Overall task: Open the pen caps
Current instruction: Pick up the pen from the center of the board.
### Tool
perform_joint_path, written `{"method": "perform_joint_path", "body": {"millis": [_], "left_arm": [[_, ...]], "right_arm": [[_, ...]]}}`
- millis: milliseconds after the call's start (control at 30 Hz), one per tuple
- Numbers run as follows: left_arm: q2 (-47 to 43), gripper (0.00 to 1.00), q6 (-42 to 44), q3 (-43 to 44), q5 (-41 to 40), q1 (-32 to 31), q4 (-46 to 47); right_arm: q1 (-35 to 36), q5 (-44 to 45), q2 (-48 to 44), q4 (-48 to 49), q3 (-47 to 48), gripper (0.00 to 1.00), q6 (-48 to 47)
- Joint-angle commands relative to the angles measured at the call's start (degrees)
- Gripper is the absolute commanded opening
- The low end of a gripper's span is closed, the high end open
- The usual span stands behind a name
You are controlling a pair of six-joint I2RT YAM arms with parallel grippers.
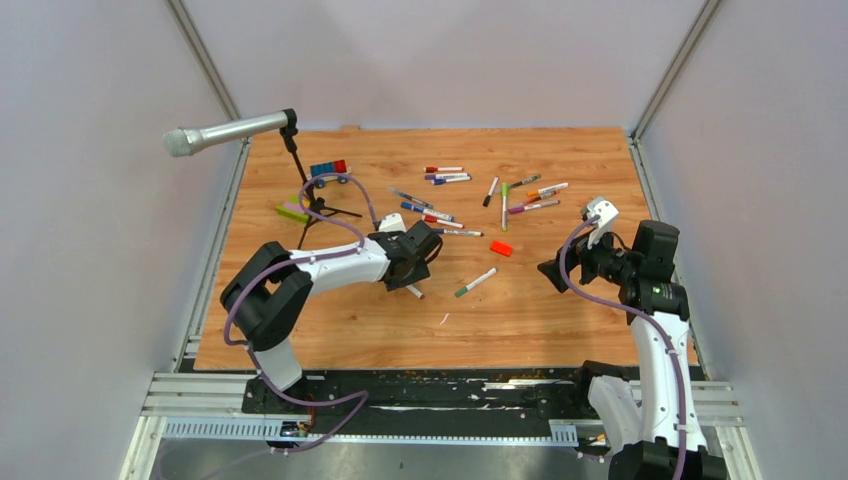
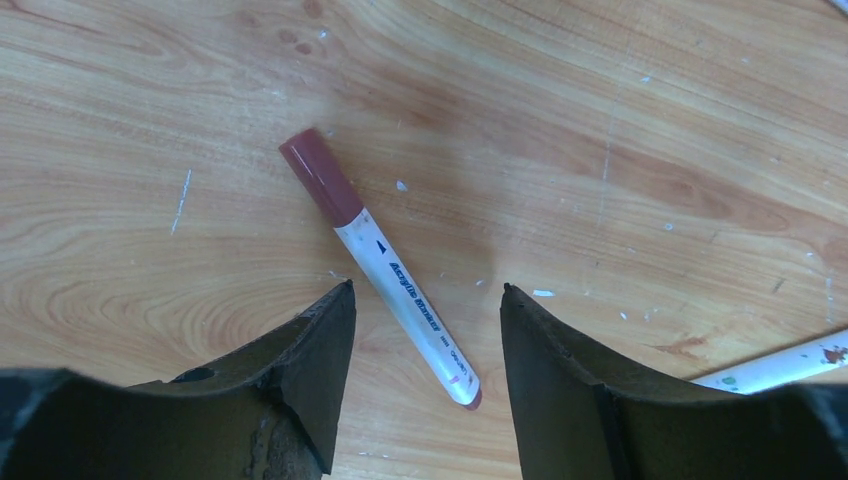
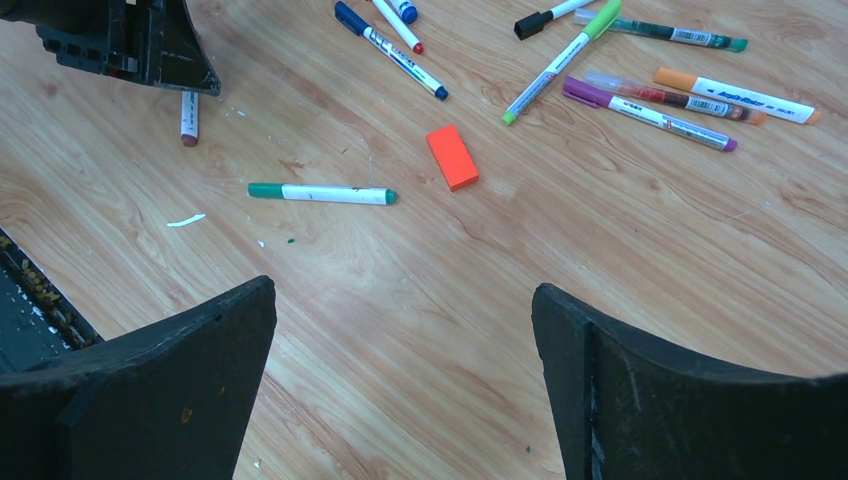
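A brown-capped pen (image 2: 410,300) with a white barrel lies flat on the wooden table, its brown cap (image 2: 320,178) pointing away from the wrist. My left gripper (image 2: 427,287) is low over it and open, one finger on each side of the barrel's rear end, with a gap to each. From above, my left gripper (image 1: 415,270) covers most of that pen. My right gripper (image 3: 403,287) hangs open over bare wood with nothing between its fingers, at the table's right (image 1: 550,272). A green-capped pen (image 1: 475,282) lies between the arms. Several more capped pens (image 1: 447,176) are scattered at the back.
An orange-red block (image 1: 501,248) lies near the middle. A grey microphone (image 1: 225,132) on a black tripod stands at the back left, with stacked toy bricks (image 1: 328,170) and a green brick (image 1: 292,212) beside it. Grey walls close in both sides.
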Motion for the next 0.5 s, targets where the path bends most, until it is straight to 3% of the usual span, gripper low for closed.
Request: {"method": "perform_joint_path", "body": {"millis": [0, 467], "left_arm": [[1.41, 0.61, 0.44, 2.35, -1.67, -0.46, -3.71], [2.93, 0.44, 2.25, 2.24, -1.14, -0.46, -3.27]], "right_arm": [[0.26, 0.07, -0.39, -0.30, 1.56, 1.00, -1.34], [0.26, 0.44, -0.62, -0.48, 1.55, 1.00, -1.36]]}}
